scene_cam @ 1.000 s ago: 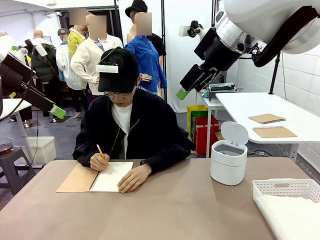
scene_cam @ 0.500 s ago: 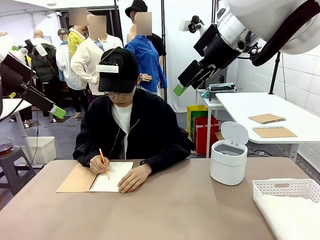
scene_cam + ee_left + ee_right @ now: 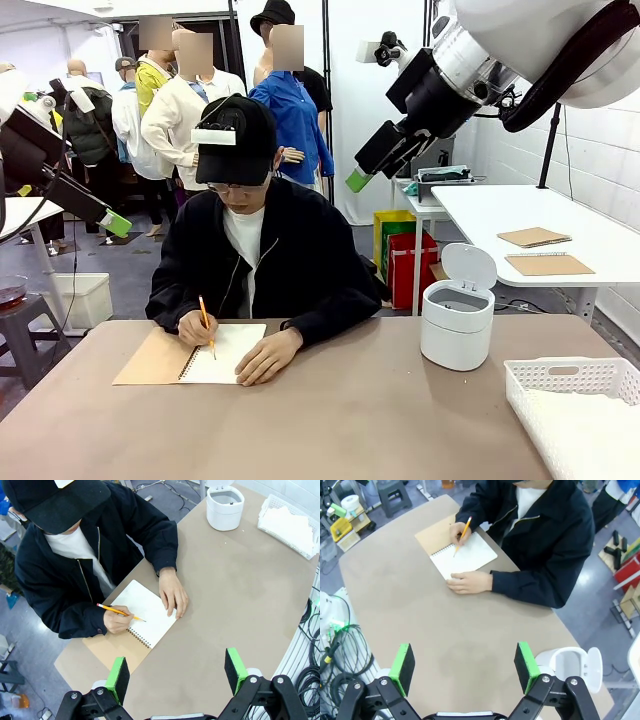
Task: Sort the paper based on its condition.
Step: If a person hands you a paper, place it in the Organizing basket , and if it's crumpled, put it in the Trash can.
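High above bare tabletop (image 3: pixel 445 640), both tools (image 3: pixel 176 672) (image 3: pixel 465 665) agape, empty.

White basket (image 3: pixel 575 400): cut off at the lower right frame edge in the front view. Notebook page (image 3: pixel 222 352): partly covered by the person's hands; any writing too small to tell.

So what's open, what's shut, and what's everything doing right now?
Bin: lid up, open.
Notebook: open on the table, cover folded back, person writing in it.
Pencil: in the person's hand, tip on the page.
Basket: on the table, white paper inside.
Left gripper: open, holding nothing, up above the table.
Right gripper: open, holding nothing, up above the table.
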`<state>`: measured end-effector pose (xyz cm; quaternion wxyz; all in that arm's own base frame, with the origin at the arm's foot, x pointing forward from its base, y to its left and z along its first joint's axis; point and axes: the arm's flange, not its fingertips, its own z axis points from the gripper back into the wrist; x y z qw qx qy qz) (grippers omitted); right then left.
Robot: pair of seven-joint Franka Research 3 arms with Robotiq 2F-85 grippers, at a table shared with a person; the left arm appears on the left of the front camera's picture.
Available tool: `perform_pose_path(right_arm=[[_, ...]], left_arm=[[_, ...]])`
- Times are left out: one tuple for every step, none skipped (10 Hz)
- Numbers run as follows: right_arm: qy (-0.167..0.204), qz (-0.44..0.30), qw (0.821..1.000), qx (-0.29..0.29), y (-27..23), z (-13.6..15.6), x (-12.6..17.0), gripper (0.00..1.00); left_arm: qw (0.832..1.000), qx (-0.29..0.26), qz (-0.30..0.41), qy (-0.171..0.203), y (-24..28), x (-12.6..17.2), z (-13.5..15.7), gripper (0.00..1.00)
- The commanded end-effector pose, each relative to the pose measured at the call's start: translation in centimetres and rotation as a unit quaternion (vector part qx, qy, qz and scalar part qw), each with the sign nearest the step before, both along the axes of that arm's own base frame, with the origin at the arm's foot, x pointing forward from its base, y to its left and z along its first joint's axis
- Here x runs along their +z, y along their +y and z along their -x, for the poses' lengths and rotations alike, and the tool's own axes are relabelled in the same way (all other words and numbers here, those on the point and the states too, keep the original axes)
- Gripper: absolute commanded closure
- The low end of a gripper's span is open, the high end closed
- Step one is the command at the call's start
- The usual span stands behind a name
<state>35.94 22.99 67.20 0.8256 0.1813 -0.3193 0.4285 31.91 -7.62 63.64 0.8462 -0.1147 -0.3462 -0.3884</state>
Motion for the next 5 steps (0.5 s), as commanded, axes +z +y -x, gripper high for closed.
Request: perform_pose_path(right_arm=[[0.005,0.006,1.000,-0.003,0.02,0.04,-0.18,0.00],[0.005,0.006,1.000,-0.003,0.02,0.04,-0.18,0.00],[0.005,0.006,1.000,-0.003,0.02,0.04,-0.18,0.00],[0.005,0.006,1.000,-0.003,0.02,0.04,-0.18,0.00],[0.005,0.006,1.000,-0.003,0.02,0.04,-0.18,0.00]], left_arm=[[1.000,0.003,0.002,0.004,-0.05,0.07,0.04,0.00],[1.000,0.003,0.002,0.004,-0.05,0.07,0.04,0.00],[1.000,0.003,0.002,0.004,-0.05,0.07,0.04,0.00],[1.000,0.003,0.002,0.004,-0.05,0.07,0.04,0.00],[1.000,0.003,0.002,0.004,-0.05,0.07,0.04,0.00]])
